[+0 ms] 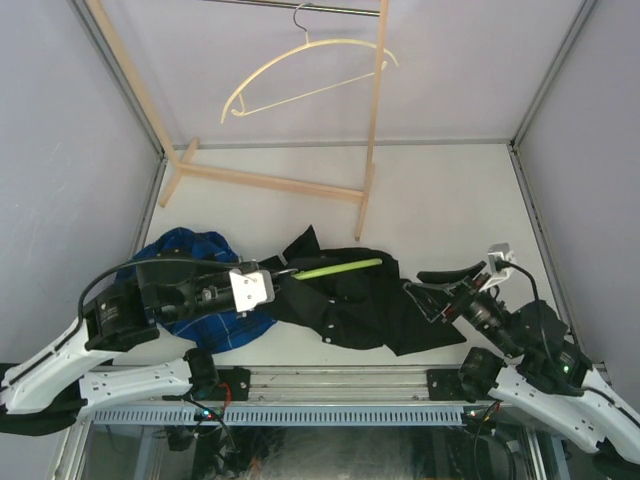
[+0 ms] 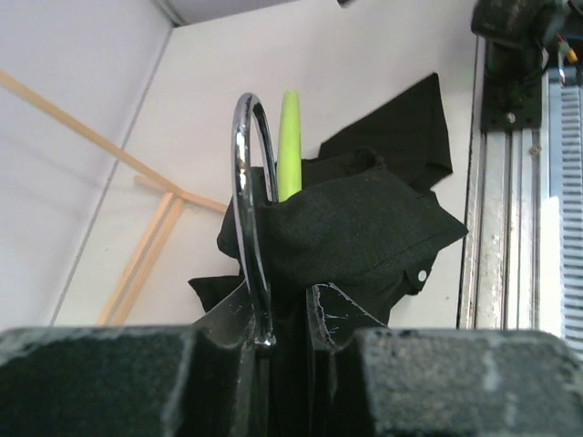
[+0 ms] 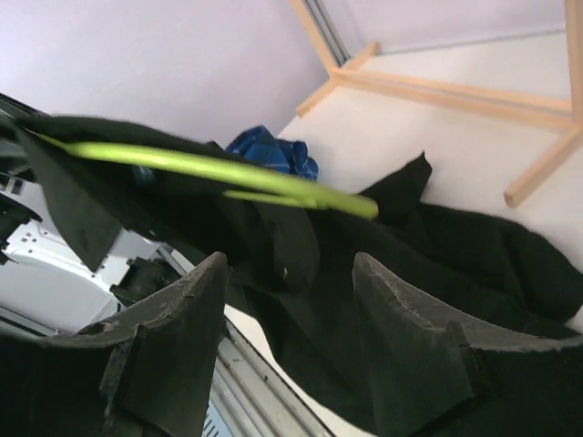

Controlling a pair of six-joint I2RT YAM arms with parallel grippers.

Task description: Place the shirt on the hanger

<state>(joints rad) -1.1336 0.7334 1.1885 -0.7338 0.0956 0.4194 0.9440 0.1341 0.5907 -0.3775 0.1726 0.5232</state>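
The lime-green hanger (image 1: 340, 267) lies across the black shirt (image 1: 350, 305) near the table's front. My left gripper (image 1: 268, 281) is shut on the hanger's metal hook (image 2: 249, 218), which rises from between its jaws (image 2: 282, 314). In the left wrist view the green hanger arm (image 2: 289, 146) pokes up behind a fold of the shirt (image 2: 364, 228). My right gripper (image 1: 418, 291) stands open at the shirt's right edge. Its jaws (image 3: 287, 278) are wide apart with the shirt (image 3: 437, 264) beyond them, gripping nothing. One green hanger arm (image 3: 209, 167) sticks out over the cloth.
A blue plaid shirt (image 1: 195, 290) lies bunched under my left arm. A wooden rack (image 1: 270, 182) stands at the back, with a cream hanger (image 1: 310, 70) hung on its rail. Metal rails (image 1: 330, 380) run along the near edge.
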